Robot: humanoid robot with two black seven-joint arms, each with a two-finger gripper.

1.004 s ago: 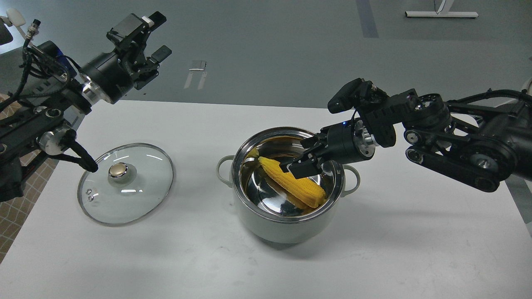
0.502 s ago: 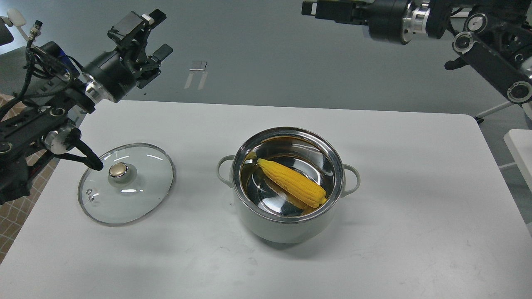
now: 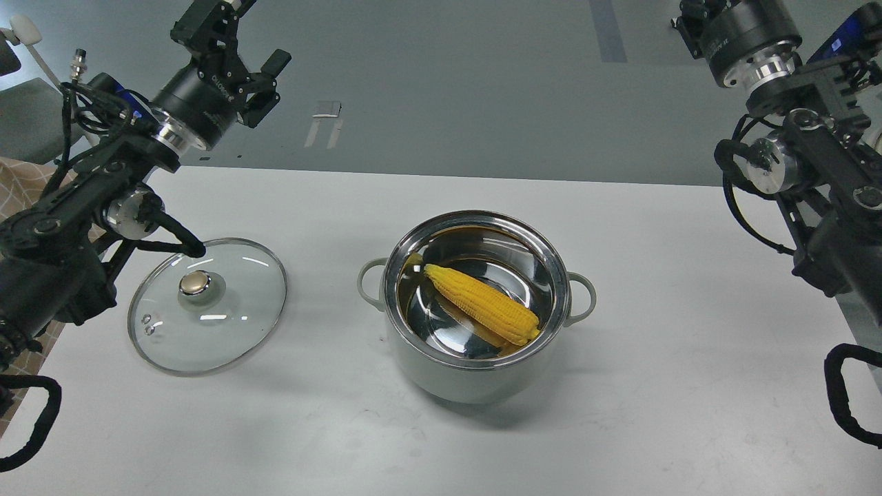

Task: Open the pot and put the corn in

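Note:
The pale grey-green pot [image 3: 475, 375] stands open in the middle of the white table, its steel inside showing. The yellow corn [image 3: 482, 306] lies slantwise on the pot's bottom, pointed end to the upper left. The glass lid [image 3: 227, 324] with its gold knob [image 3: 196, 282] lies flat on the table left of the pot. My left gripper [image 3: 248, 31] is open and empty, raised high above the table's far left edge, partly cut by the top edge. My right arm's wrist [image 3: 747, 38] is at the top right; its fingers are out of the frame.
The white table [image 3: 689, 344] ends at its far edge behind the pot and at the right edge near my right arm. Black cable loops hang at the lower left [image 3: 31, 430] and lower right [image 3: 844, 399]. Grey floor lies beyond the table.
My right gripper let go of the corn in the pot, rose out and swung to the top right. My left gripper has risen a little. The corn now lies free.

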